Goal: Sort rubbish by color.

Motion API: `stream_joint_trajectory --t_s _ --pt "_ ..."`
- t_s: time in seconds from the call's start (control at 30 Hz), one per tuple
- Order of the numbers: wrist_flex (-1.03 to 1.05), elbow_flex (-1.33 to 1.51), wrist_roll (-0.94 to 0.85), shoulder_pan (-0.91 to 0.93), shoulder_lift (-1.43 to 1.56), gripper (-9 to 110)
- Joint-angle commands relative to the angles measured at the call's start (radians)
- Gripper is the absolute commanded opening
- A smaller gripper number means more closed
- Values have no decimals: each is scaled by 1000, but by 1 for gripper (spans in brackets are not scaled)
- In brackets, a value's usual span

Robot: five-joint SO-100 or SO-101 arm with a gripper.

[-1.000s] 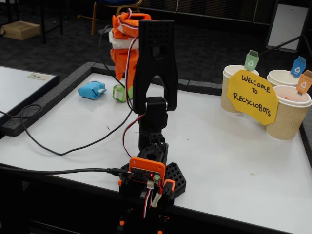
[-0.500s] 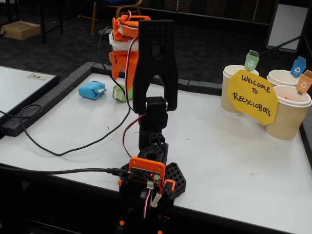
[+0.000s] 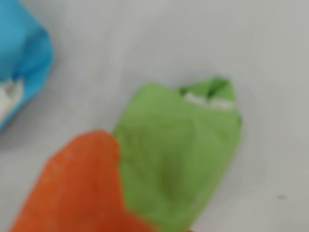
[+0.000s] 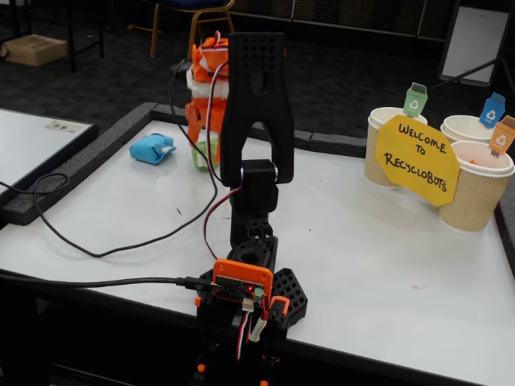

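Note:
The light green wad (image 3: pixel 178 145) lies on the white table, in the middle of the wrist view. One orange finger (image 3: pixel 77 183) of my gripper comes in from the lower left and overlaps the wad's left edge; the other finger is out of that view, and the wad's right side is free. The light blue wad (image 3: pixel 24 63) lies at the upper left. In the fixed view my gripper (image 4: pixel 201 138) points down at the far left of the table, right above the green wad (image 4: pixel 207 153), with the blue wad (image 4: pixel 151 149) to its left. The gripper looks open and holds nothing.
Three beige paper cups stand at the right of the fixed view, tagged green (image 4: pixel 388 153), blue (image 4: pixel 468 127) and orange (image 4: pixel 476 193), behind a yellow sign (image 4: pixel 418 158). A black cable (image 4: pixel 96 245) loops over the table. The arm's base (image 4: pixel 249 289) is at the near edge.

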Motion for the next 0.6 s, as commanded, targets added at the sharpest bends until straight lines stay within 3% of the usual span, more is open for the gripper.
stream_joint_trajectory --t_s 0.0,0.3,0.57 --pt "-25 -155 -11 -23 -2 18" --pt "-91 -172 -5 5 -17 0" --pt "-84 -207 8 71 31 0"
